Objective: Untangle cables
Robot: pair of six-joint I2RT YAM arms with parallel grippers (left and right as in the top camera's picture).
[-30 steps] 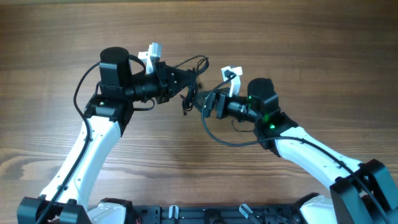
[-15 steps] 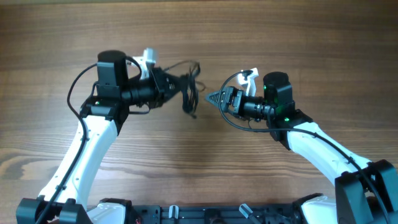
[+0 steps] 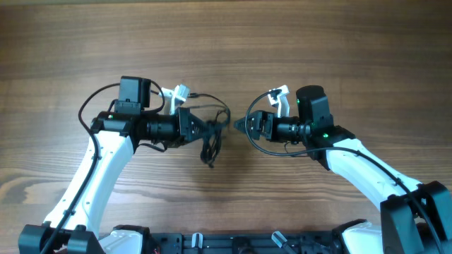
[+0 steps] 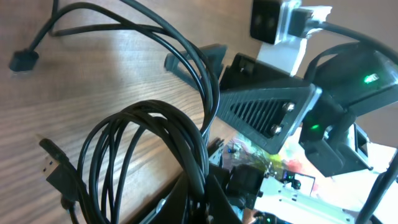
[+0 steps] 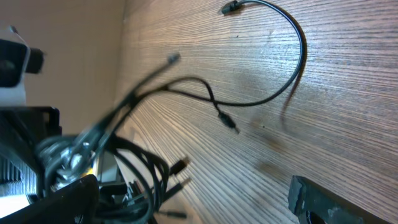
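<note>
The cables [image 3: 210, 144] are a bundle of thin black cords hanging in loops from my left gripper [image 3: 214, 129], which is shut on them. In the left wrist view the bundle [image 4: 155, 143] runs into the jaws [image 4: 205, 193], and loose strands lead away to a small plug [image 4: 22, 60] in the air above the table. My right gripper [image 3: 240, 125] is open and empty just to the right of the bundle, facing it, fingers apart [image 4: 236, 87]. The right wrist view shows the bundle [image 5: 143, 174] at lower left and one long strand [image 5: 298, 56] curving over the wood.
The wooden table [image 3: 339, 42] stretches all round. Thicker black robot wires loop beside each arm, one by the left arm [image 3: 88, 109] and one under the right wrist [image 3: 265, 149]. The arm bases stand at the front edge [image 3: 212, 243].
The two grippers pulled apart from where they met. My left gripper carried the bundle toward the front of the table. My right gripper drew back to the right and came away empty.
</note>
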